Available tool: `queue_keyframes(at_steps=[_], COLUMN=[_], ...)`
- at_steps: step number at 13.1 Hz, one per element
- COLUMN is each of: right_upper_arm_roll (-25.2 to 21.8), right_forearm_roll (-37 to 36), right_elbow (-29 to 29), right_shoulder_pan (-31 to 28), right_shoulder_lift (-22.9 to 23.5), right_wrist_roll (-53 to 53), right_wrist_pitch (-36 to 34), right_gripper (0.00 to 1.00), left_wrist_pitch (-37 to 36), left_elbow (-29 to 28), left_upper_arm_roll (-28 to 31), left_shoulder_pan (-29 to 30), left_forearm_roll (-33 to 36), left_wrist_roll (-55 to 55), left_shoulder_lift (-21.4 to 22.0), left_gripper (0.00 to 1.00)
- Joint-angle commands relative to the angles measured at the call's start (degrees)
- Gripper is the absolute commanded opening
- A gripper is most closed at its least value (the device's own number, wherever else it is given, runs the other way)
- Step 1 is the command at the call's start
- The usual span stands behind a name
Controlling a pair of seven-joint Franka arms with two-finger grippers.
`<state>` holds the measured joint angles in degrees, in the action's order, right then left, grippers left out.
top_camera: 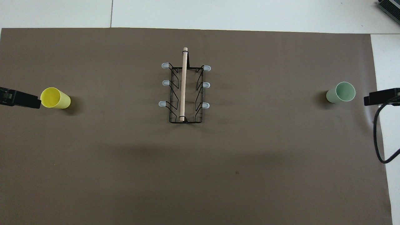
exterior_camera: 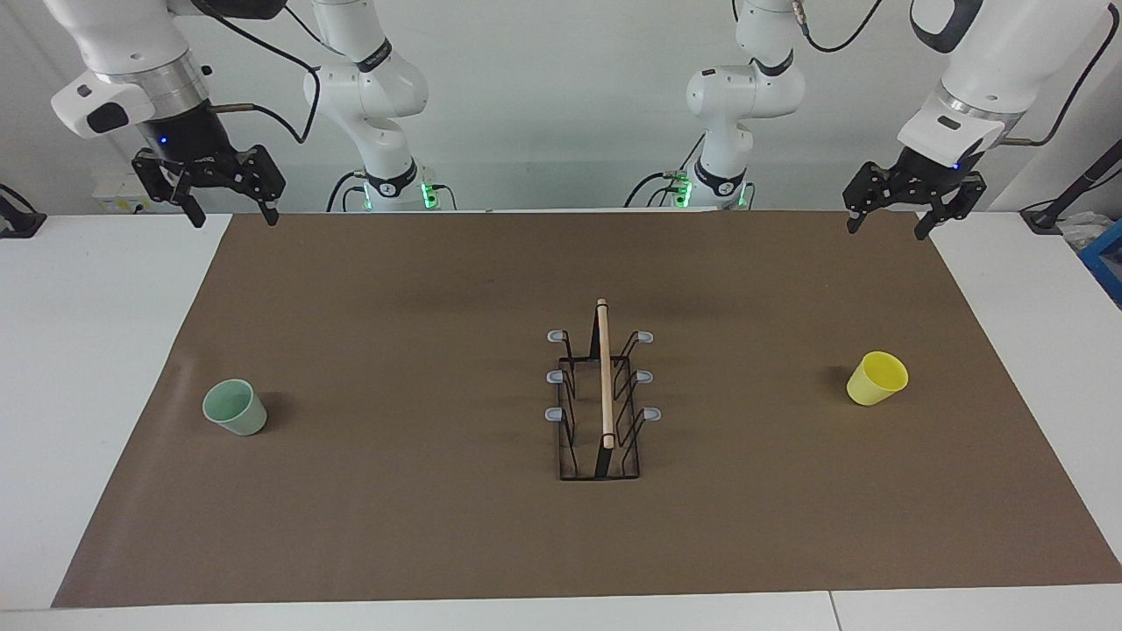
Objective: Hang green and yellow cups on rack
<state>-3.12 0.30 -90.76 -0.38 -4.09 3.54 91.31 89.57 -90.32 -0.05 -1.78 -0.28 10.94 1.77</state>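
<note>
The black wire rack (exterior_camera: 600, 405) (top_camera: 185, 93), with a wooden rod along its top and grey-tipped prongs, stands mid-mat with nothing on it. The pale green cup (exterior_camera: 235, 407) (top_camera: 341, 92) stands mouth up toward the right arm's end of the table. The yellow cup (exterior_camera: 877, 378) (top_camera: 55, 98) stands mouth up toward the left arm's end. My right gripper (exterior_camera: 235, 217) hangs open and empty over the middle of its own end of the mat. My left gripper (exterior_camera: 887, 230) hangs open and empty over the middle of its own end. Both arms wait, well apart from the cups.
A brown mat (exterior_camera: 421, 526) covers most of the white table (exterior_camera: 105, 350). A black cable (top_camera: 379, 137) loops over the mat's edge at the right arm's end. A blue box (exterior_camera: 1106, 258) sits at the table's edge at the left arm's end.
</note>
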Motion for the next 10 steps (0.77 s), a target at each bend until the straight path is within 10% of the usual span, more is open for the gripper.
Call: queue_keyframes(at_steps=[1,10], right_upper_arm_roll=[0.3,0.3], right_forearm_roll=[0.84,0.84], right_elbow=[-1.61,-2.14], right_shoulder_pan=[-0.23,-0.23], right_shoulder_lift=[-1.18,-1.36], right_wrist_roll=[-0.82,-0.56], right_wrist_pitch=[1.24,1.59], right_gripper=[1.0,1.0], left_wrist_pitch=[-1.15,-1.15], left_elbow=[-0.21,-0.47], left_upper_arm_roll=[-0.3,0.14], left_shoulder_pan=[0.12,-0.59], left_forearm_roll=[-0.6,-0.6], left_wrist_roll=[-0.65,-0.48], left_shoulder_lift=[0.87,0.96], left_gripper=[1.0,1.0])
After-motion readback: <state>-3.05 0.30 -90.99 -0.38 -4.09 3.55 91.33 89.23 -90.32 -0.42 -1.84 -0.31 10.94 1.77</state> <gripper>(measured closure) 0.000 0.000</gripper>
